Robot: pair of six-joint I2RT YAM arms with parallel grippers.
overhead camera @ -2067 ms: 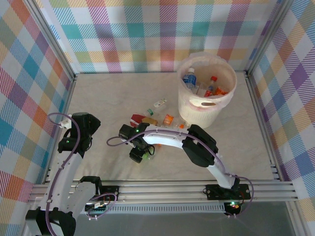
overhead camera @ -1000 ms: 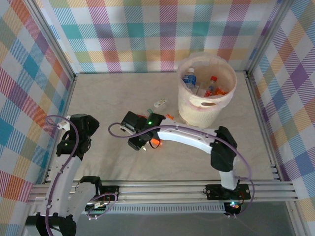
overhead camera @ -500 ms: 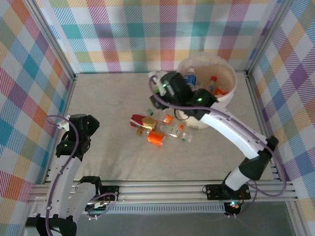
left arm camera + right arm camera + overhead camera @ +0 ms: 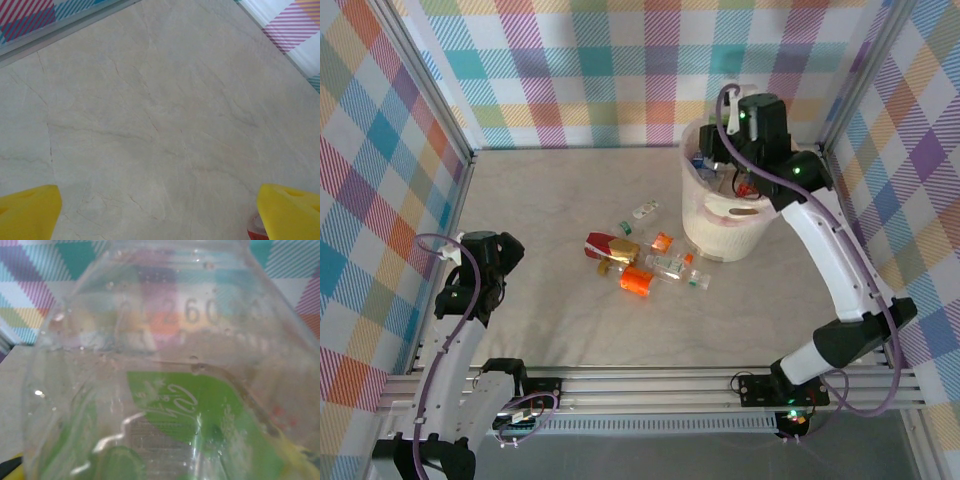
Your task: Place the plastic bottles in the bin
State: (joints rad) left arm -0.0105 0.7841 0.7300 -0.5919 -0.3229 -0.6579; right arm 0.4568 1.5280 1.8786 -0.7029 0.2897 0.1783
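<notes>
- My right hand (image 4: pixel 718 165) hangs over the open mouth of the bin (image 4: pixel 720 235), with my right arm stretched from the near edge of the tabletop (image 4: pixel 550 190) to the far right corner.
- The right wrist view looks straight onto the green-label bottle (image 4: pixel 165 405). It is clear, dented plastic pressed close to the lens, with yellow finger edges at the 2 lower corners. My right hand is opening around this bottle.
- The bin stands upright on the tabletop near the back wall. An oval handle cut-out (image 4: pixel 745 211) faces the arms. A red-capped bottle (image 4: pixel 744 186) lies inside it, partly hidden by my arm.
- Loose bottles lie in a cluster on the tabletop just left of the bin:
  - a red-label bottle (image 4: pixel 599 243);
  - an orange-label bottle (image 4: pixel 638 282);
  - a clear bottle with a green cap (image 4: pixel 678 268);
  - a small orange bottle (image 4: pixel 662 241).
- A small pale bottle (image 4: pixel 645 210) lies apart, a little farther back.
- My left hand (image 4: pixel 160 215) is spread wide and holds nothing. Its 2 yellow fingertips (image 4: pixel 30 210) sit at the lower corners of the left wrist view, above bare tabletop on the left side.
- A red patch (image 4: pixel 255 229) touches the inner edge of the right-side fingertip. I cannot tell what it is.
</notes>
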